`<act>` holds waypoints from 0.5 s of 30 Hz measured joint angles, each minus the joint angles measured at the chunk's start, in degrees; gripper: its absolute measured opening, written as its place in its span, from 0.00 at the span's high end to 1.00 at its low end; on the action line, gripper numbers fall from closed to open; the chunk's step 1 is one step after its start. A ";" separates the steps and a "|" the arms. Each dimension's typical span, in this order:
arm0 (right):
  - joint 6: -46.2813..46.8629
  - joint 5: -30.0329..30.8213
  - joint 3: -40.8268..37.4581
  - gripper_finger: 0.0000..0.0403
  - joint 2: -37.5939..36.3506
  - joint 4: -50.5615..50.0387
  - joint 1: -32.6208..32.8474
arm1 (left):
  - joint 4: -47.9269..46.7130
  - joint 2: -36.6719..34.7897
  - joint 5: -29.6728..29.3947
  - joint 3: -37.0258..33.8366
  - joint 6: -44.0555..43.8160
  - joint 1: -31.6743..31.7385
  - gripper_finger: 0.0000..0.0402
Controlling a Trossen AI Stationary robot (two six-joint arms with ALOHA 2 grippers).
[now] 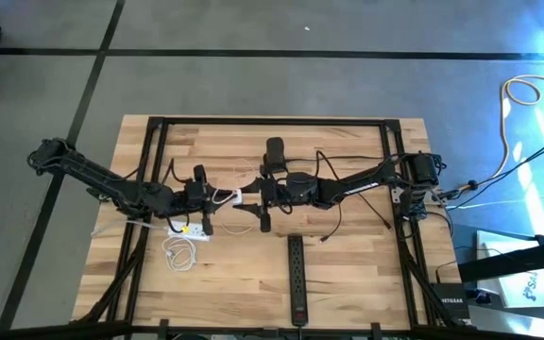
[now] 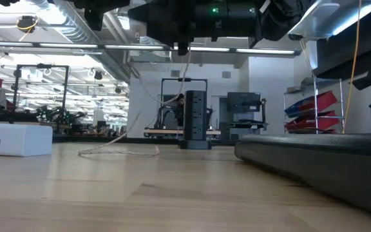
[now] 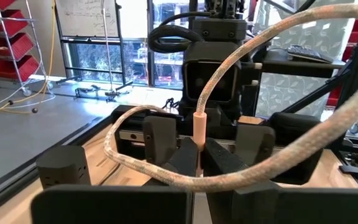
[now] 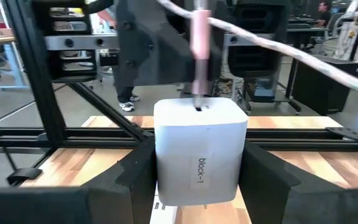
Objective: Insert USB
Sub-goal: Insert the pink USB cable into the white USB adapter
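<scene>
A white charger block [image 4: 201, 155] labelled "block-1" hangs over the middle of the table [image 1: 348, 274], with my right gripper [image 4: 201, 186] shut on it. My left gripper [image 3: 197, 163] faces it from the table's left and is shut on the USB plug [image 4: 199, 56], which has a pale pink boot. The plug's tip meets the port [image 4: 199, 107] in the block's top side; how deep it goes I cannot tell. The braided white cable [image 3: 272, 37] loops back over the left gripper and trails down to the table [image 2: 124, 151]. My left gripper pinches the USB plug by its rear, between the two shut fingers, and the pink boot [image 3: 199, 127] sticks out past the fingertips. The fingers come level from the table's left and lie across the plug. The cable behind it hangs slack. My right gripper pinches the block's two opposite sides [image 4: 166, 168] between its two fingers [image 4: 132, 180]. The fingers come level from the table's right. The block is lifted clear of the table, its port side turned up.
A white power strip [image 1: 185, 229] with a coiled white cord [image 1: 179, 253] lies near the left gripper. A black power strip [image 1: 297, 279] lies toward the near edge. A black tower outlet [image 1: 275, 151] stands behind the grippers. Black frame rails run along the table's sides.
</scene>
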 joint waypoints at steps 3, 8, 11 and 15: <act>0.14 -1.00 0.00 0.58 -0.01 -0.01 0.00 | 0.02 0.00 -0.08 0.00 0.00 0.00 1.00; 0.59 -1.42 0.00 0.58 -0.02 -0.06 0.04 | 0.17 0.00 -0.10 0.00 0.02 0.00 1.00; 1.91 -1.42 0.00 0.58 -0.02 0.07 0.04 | 0.27 0.00 -0.10 0.00 0.02 0.00 1.00; 1.90 -1.17 0.00 0.58 -0.02 0.44 0.03 | 0.78 0.00 -0.10 0.00 0.17 0.00 1.00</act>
